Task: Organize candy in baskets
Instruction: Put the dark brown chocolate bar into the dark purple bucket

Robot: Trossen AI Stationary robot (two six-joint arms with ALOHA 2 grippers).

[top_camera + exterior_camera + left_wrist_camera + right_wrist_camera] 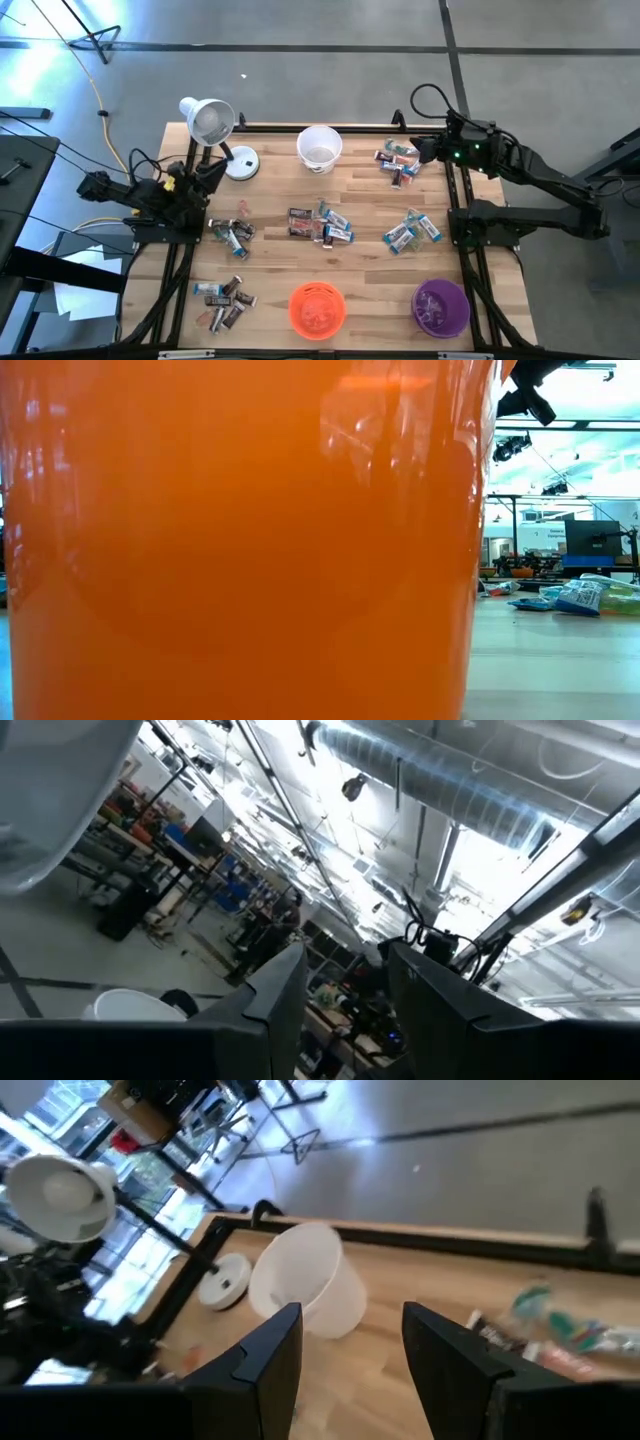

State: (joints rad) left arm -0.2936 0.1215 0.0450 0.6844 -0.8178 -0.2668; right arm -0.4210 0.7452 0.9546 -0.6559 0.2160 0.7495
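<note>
left gripper fingers apart, empty | candy on table

We're in a robotics lab here — an open industrial hall with a polished grey concrete floor all round the wooden worktable. Overhead in the left wrist view runs a big silver ventilation duct under an exposed ceiling, with long rows of cluttered workbenches below. Low view's far right shows more benches and a dark monitor — hung lights above.
</note>
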